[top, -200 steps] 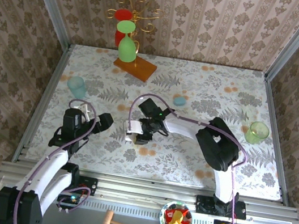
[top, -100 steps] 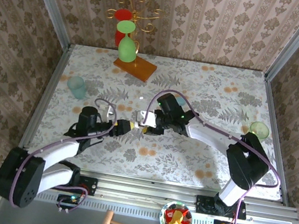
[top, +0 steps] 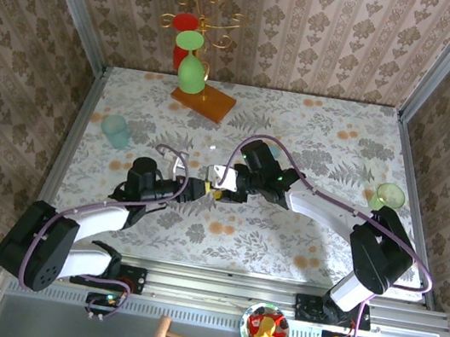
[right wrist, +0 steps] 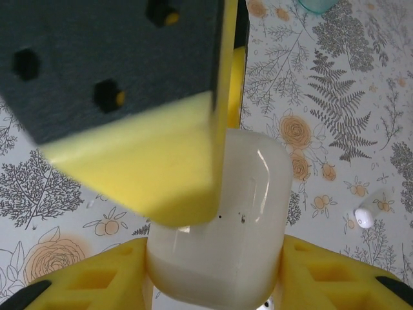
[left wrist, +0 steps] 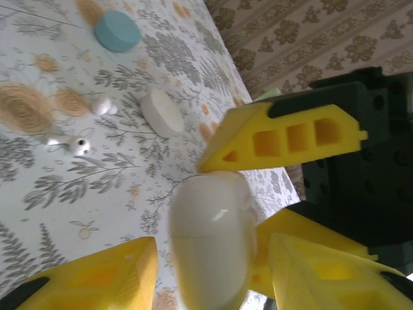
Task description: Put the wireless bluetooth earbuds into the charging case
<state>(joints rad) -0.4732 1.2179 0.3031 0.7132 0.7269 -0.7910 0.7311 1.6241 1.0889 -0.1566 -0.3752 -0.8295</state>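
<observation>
Glossy white pebble-shaped charging case (right wrist: 226,206) held above table middle, lid seam looks shut; right gripper (right wrist: 216,258) clamped on its sides; left gripper (left wrist: 213,258) straddles same case, slim gaps show beside shell, cannot tell if gripping; two tiny white earbuds (left wrist: 77,145) loose on flower-patterned table (top: 319,124), toward far edge from case, beside flat white oval case (left wrist: 162,113).

Risks: smooth rounded shell may squirt out if left jaws close off-centre; case drops if right lets go before left holds firm; falling case could scatter earbuds.
</observation>
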